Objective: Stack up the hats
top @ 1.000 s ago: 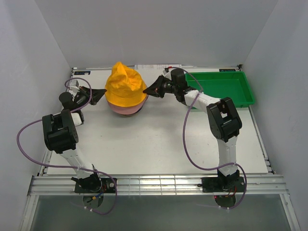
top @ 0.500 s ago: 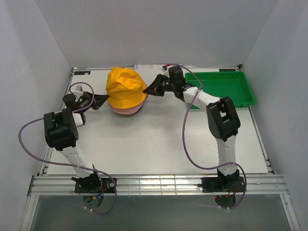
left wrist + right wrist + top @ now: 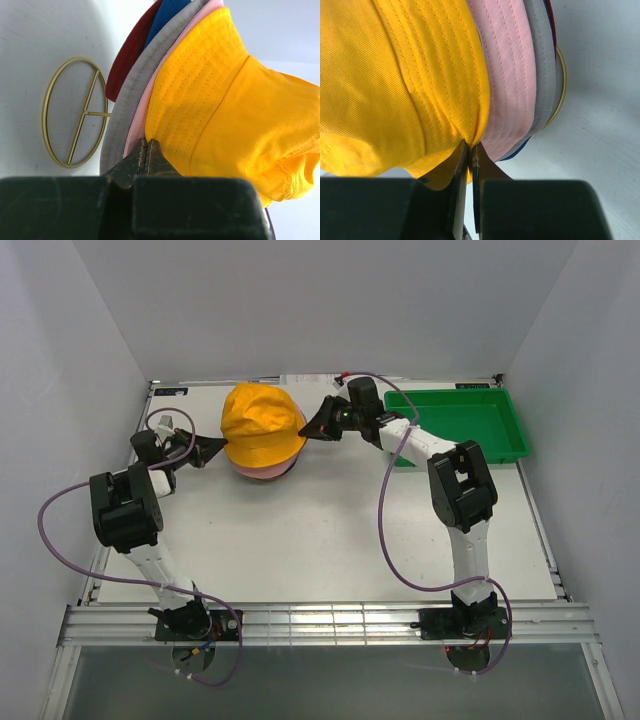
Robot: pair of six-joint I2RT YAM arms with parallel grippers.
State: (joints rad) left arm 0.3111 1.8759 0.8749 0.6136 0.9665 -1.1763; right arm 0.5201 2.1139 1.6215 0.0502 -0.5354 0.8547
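From above, the yellow hat (image 3: 262, 425) caps the pile toward the worktop's (image 3: 330, 540) back, just left of centre. My left end effector (image 3: 216, 447) and right end effector (image 3: 308, 430) flank its brim.

Left wrist: I'm clenched on the row-stitched yellow brim, over the lower hats (image 3: 131, 57). A thin wire ring (image 3: 75, 117) lies beneath them.

Right wrist: the same pinch on the brim. I'd draw both sides down evenly so the floppy woven fabric seats squarely.
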